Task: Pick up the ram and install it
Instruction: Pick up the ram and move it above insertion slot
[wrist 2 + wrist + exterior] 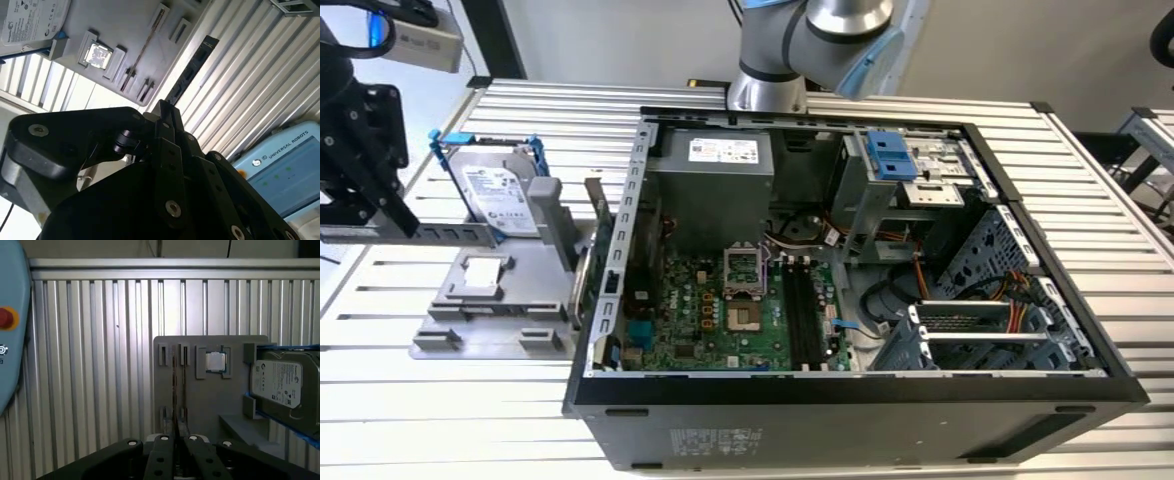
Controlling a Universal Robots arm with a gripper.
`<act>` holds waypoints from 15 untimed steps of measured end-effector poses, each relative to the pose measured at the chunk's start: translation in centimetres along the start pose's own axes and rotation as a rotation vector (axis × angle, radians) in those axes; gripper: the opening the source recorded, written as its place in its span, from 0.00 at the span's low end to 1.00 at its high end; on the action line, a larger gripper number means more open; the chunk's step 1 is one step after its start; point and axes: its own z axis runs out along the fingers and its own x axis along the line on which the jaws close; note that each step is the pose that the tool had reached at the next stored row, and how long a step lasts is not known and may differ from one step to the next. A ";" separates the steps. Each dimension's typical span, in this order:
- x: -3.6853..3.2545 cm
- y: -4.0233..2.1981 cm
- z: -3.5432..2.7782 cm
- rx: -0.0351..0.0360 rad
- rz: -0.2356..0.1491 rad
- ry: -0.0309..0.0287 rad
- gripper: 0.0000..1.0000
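Task under way. The ram [174, 385], a thin, dark-greenish circuit-board stick, is held in the gripper, out of the grey moulded plastic holder tray [210, 405]. It is lifted but not installed.

The black metal gripper [178, 437] hangs above the tray. Its fingers are drawn close together with the ram between them.

In the exterior view, the long black memory slots [803, 315] on the green motherboard [707, 320] look empty. The black steel computer case [854, 388] lies open.

- Tray: matte, blocky, with raised ribs.
- On the tray: a square metal-capped processor chip [216, 361], glossy.
- Also on the tray: a silver hard drive in a blue frame [280, 382], with a smooth labelled face.
- Table: ribbed aluminium table [100, 365] with long parallel grooves and a dull sheen.
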 end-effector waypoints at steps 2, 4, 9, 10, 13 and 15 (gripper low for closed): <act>-0.02 0.00 -0.41 0.0000 0.000 0.0000 0.00; -0.04 0.00 -0.81 0.0001 0.000 -0.0001 0.00; -0.05 0.00 -1.20 0.0003 0.000 -0.0002 0.00; -0.05 0.00 -1.21 0.0003 0.000 -0.0001 0.00; -0.07 -0.52 -1.22 -0.0020 0.000 0.0002 0.00; -0.09 -1.31 -1.21 -0.0061 0.000 0.0003 0.00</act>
